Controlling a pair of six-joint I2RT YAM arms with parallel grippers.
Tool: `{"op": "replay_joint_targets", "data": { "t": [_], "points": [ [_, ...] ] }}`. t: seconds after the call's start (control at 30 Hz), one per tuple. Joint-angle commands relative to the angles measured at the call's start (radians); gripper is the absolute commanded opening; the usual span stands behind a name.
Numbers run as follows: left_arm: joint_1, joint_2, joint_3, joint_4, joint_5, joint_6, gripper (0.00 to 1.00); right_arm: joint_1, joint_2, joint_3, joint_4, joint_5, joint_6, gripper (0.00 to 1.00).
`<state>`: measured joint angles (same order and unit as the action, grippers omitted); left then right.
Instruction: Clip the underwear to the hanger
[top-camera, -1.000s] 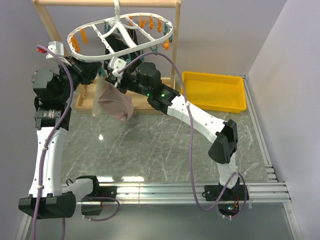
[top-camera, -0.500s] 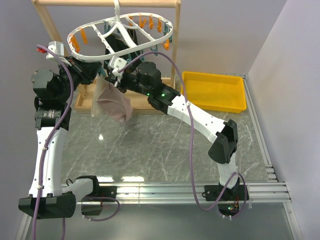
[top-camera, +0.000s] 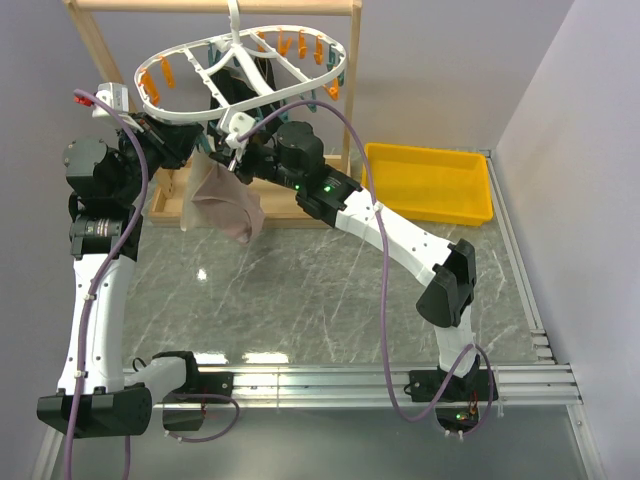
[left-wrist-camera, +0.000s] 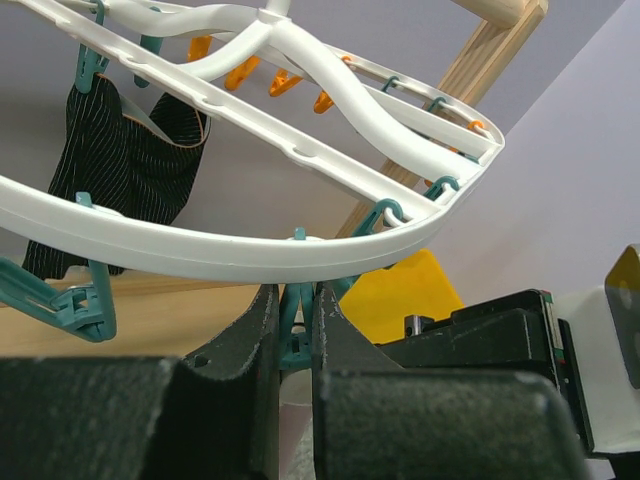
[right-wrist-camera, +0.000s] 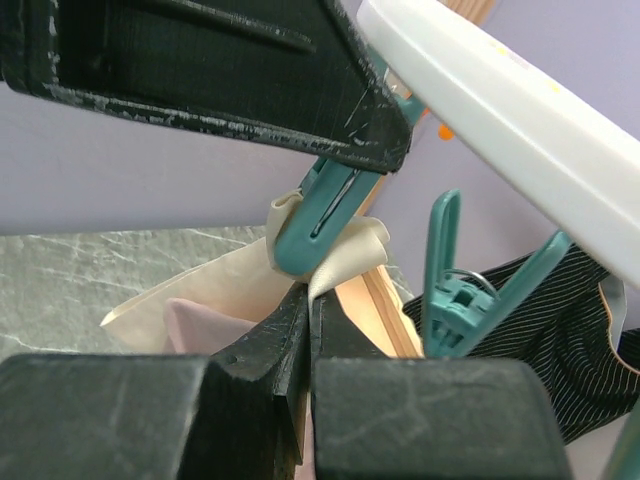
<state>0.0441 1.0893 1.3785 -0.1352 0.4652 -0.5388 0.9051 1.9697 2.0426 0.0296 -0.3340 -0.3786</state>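
underwear (top-camera: 226, 205) pinched in right gripper (right-wrist-camera: 308, 296); left gripper (left-wrist-camera: 297, 303) squeezes teal clothespin (right-wrist-camera: 318, 216); yellow bin (top-camera: 428, 150) sits apart.

Soft dusty-pink fabric underwear (top-camera: 225, 205) with a beige waistband (right-wrist-camera: 345, 250) hangs bunched below the white oval plastic ring hanger (top-camera: 165, 112). The waistband edge meets the tip of one dangling teal clothespin (right-wrist-camera: 318, 215).

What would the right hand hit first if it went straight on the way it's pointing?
Most likely the teal clothespin just beyond its fingertips. The right hand, shut on the underwear, points straight at it. Depth is hard to judge, though.
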Motion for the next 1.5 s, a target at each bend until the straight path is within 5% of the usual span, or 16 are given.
{"op": "replay_joint_targets", "data": {
  "t": [0.0, 0.63, 1.23, 1.47],
  "points": [
    [-0.004, -0.019, 0.017, 0.013, 0.012, 0.008, 0.06, -0.006, -0.038, 0.062, 0.030, -0.008, 0.018, 0.00],
    [-0.004, -0.020, 0.025, 0.022, 0.006, -0.003, 0.19, -0.006, -0.031, 0.082, 0.020, -0.017, 0.032, 0.00],
    [-0.003, -0.034, 0.045, 0.051, 0.015, -0.030, 0.59, -0.011, -0.009, 0.134, 0.010, -0.017, 0.050, 0.00],
    [-0.001, -0.062, 0.051, 0.068, 0.027, -0.047, 0.86, -0.009, -0.009, 0.130, 0.003, -0.017, 0.053, 0.00]
  ]
}}
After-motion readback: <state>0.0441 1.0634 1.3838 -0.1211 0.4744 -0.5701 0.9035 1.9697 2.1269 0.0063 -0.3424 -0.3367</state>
